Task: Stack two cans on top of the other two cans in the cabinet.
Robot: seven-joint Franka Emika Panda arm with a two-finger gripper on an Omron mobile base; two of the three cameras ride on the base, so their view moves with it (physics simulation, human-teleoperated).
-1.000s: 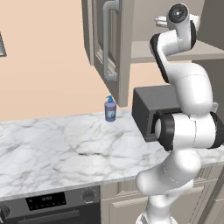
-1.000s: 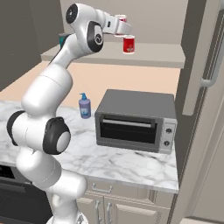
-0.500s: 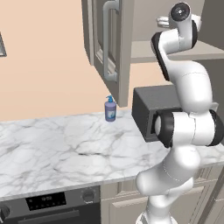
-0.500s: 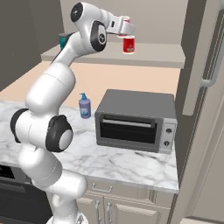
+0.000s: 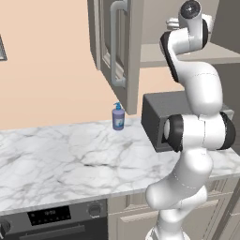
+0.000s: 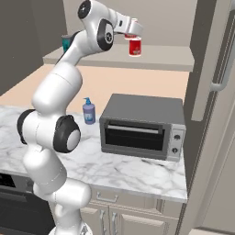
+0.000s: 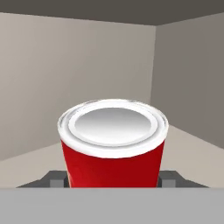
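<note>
A red can [image 6: 134,47] with a whitish top rim is held in my gripper [image 6: 133,36], which is shut on it from the side, over the shelf [image 6: 160,57] of the cabinet. In the hand view the can [image 7: 113,144] stands close in front, with a dark fingertip [image 7: 56,178] on each side of it and the bare cabinet interior behind. I cannot tell whether the can's base touches the shelf. Another red can is in view on the shelf, just below the hand. The cabinet's panelled door [image 5: 117,42] stands open at the left.
A dark grey oven box [image 6: 142,126] sits on the marble counter [image 6: 137,172] under the shelf. A blue soap bottle [image 5: 118,117] stands by the wall. A dark teal thing [image 6: 66,42] stands at the shelf's left end. A tall door with a bar handle [image 6: 223,69] is at the right.
The arm has shifted slightly with the red can still in its grip. Nothing else has moved.
</note>
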